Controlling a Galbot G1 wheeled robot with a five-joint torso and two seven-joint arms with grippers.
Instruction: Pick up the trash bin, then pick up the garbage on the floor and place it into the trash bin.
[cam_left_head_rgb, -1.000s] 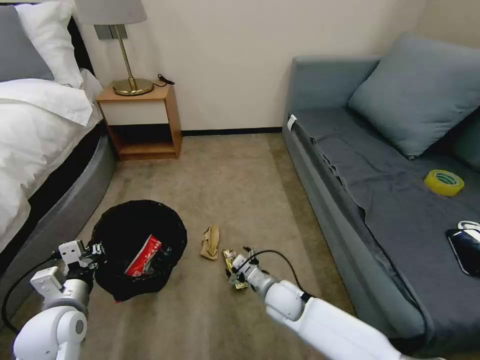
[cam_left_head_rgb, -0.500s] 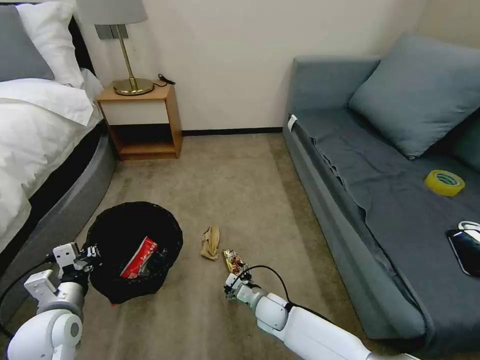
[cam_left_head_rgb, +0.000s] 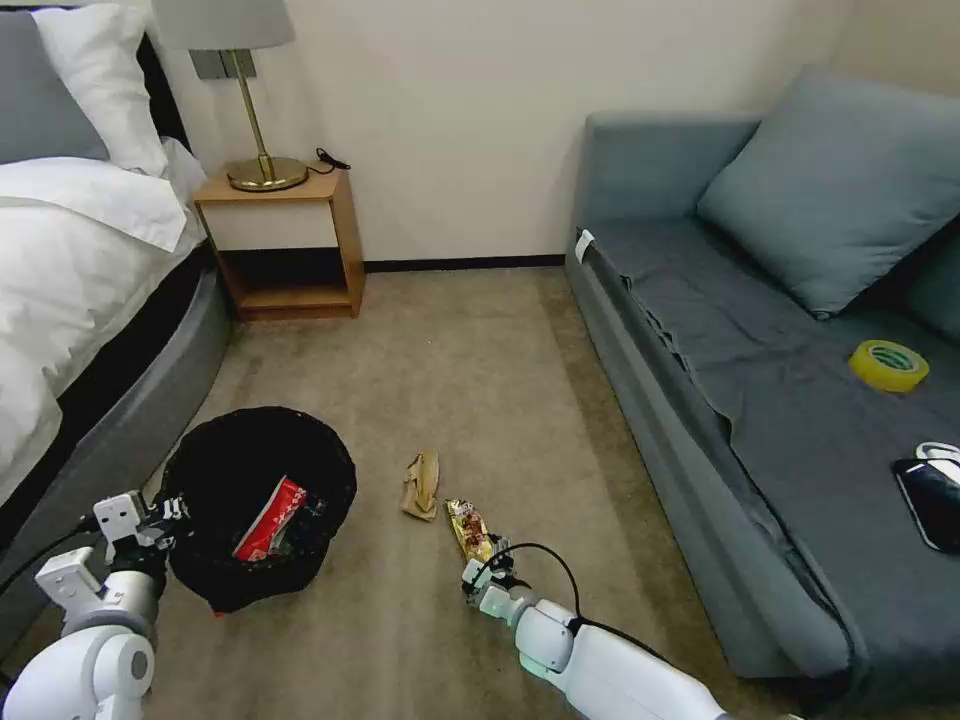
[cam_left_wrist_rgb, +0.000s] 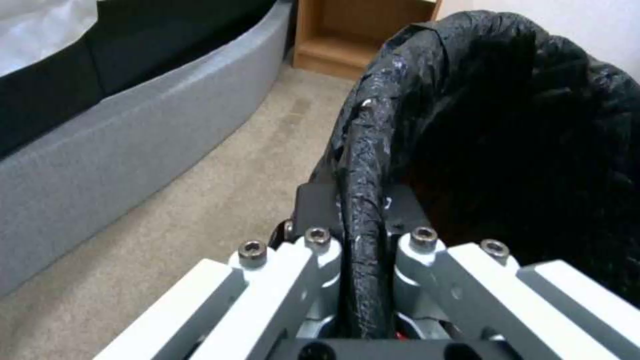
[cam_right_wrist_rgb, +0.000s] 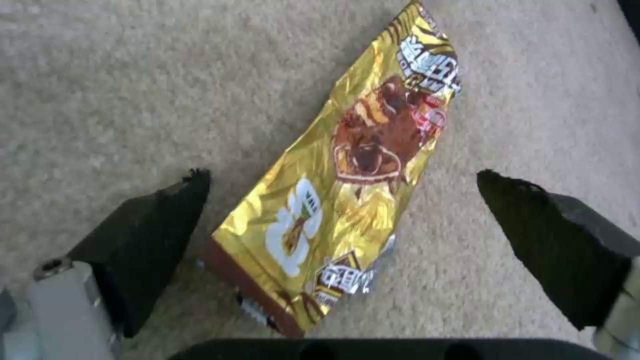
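My left pincer (cam_left_wrist_rgb: 360, 235) pinched the trash bin (cam_left_head_rgb: 255, 500) rim; my right pincer (cam_right_wrist_rgb: 340, 220), spread over the snack wrapper (cam_right_wrist_rgb: 353, 175), perhaps risked sliding it flat across carpet.

Black-lined bin (cam_left_head_rgb: 258, 470); gold-and-brown snack wrapper (cam_right_wrist_rgb: 347, 170); tan scrap (cam_left_head_rgb: 422, 484).

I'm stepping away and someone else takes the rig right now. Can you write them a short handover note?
Left gripper: shut on the rim of the trash bin, holding it at the robot's left.
Right gripper: open, fingers on either side of the gold snack wrapper, which lies flat on the carpet, not gripped.
Done: bin in hand; a red-and-white wrapper is inside it.
Left: grasp and bin the gold snack wrapper, then the tan crumpled scrap on the carpet between the bin and the wrapper.
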